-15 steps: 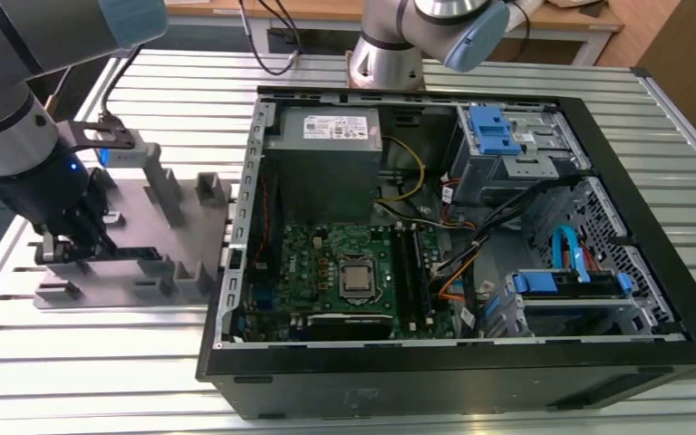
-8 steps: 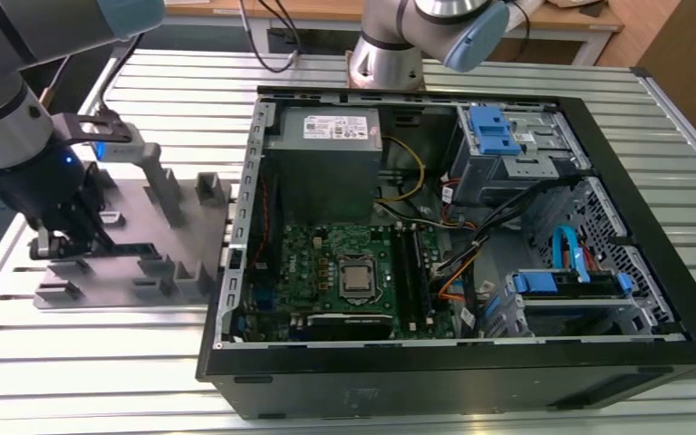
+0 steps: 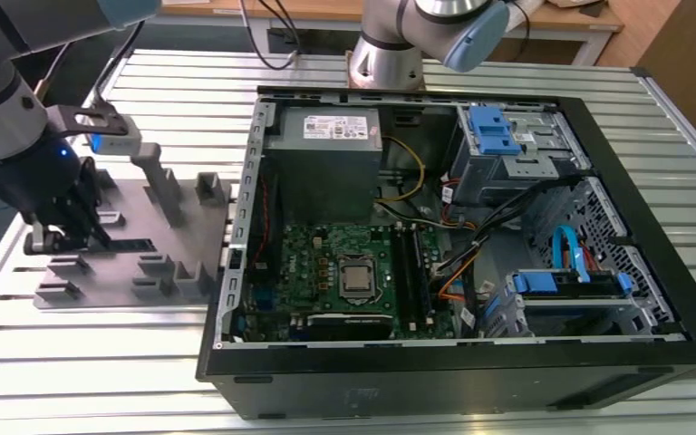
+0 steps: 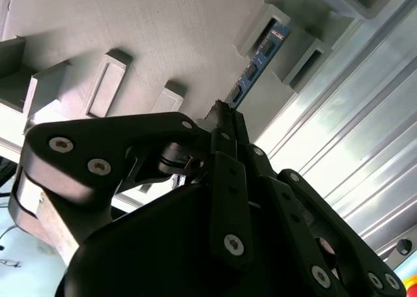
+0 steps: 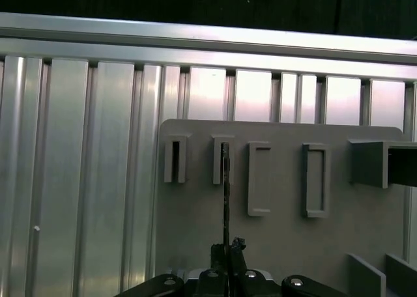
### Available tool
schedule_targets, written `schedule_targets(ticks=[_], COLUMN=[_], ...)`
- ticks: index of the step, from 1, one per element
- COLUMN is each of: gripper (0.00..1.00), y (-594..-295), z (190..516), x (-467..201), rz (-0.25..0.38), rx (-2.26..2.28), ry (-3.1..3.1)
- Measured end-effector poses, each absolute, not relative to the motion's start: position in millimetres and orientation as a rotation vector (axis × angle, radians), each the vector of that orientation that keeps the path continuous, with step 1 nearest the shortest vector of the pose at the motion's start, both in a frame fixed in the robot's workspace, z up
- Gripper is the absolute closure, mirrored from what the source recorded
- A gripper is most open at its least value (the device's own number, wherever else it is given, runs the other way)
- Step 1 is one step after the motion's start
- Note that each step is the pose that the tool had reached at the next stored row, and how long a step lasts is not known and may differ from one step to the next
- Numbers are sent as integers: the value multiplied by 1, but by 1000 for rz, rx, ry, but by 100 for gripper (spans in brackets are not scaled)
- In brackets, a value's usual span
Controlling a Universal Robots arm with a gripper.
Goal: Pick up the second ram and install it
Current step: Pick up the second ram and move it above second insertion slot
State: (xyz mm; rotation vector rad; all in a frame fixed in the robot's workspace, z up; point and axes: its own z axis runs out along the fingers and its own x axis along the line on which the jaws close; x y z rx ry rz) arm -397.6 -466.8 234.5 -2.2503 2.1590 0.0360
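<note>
Down at the bench (image 3: 82,362) edge on the exterior view's left, the arm (image 3: 10,118) blocks most of what matters. Its pincer (image 3: 64,237) is lowered over the grey holder plate (image 3: 197,231), and from there the stick itself shows only as a dark flat bar.

The second wrist view settles it. The pincer (image 4: 221,114) is clamped shut on the near end of the second ram (image 4: 257,62). The stick runs away from the fingertips with its far end held above one of the plate's raised slotted blocks (image 4: 270,20). The pincer's black body hides the rest of the stick. In the first wrist view the second ram (image 5: 225,193) shows edge-on as a thin dark line, running from the pincer (image 5: 228,250) to above a slotted block (image 5: 222,159). More blocks (image 5: 258,178) stand beside it on the plate (image 5: 195,232).

The open computer case (image 3: 638,362) lies flat on the bench, from the middle towards the edge on the exterior view's right. Inside it are the green motherboard (image 3: 312,258) with its processor socket (image 3: 357,276), a grey power supply (image 3: 323,136), a blue drive bracket (image 3: 493,131) and a tangle of cables (image 3: 481,240). The black slot rails (image 3: 411,272) beside the socket are too dark for me to tell what sits in them. A second arm's base (image 3: 384,63) stands at the bench's far edge, cut off above.
</note>
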Motion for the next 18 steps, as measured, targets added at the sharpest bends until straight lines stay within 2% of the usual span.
schedule_targets(ticks=[18], gripper=[87], y=[-467], z=[250], x=[-398], rz=[36], rx=[-2250], ry=[2159])
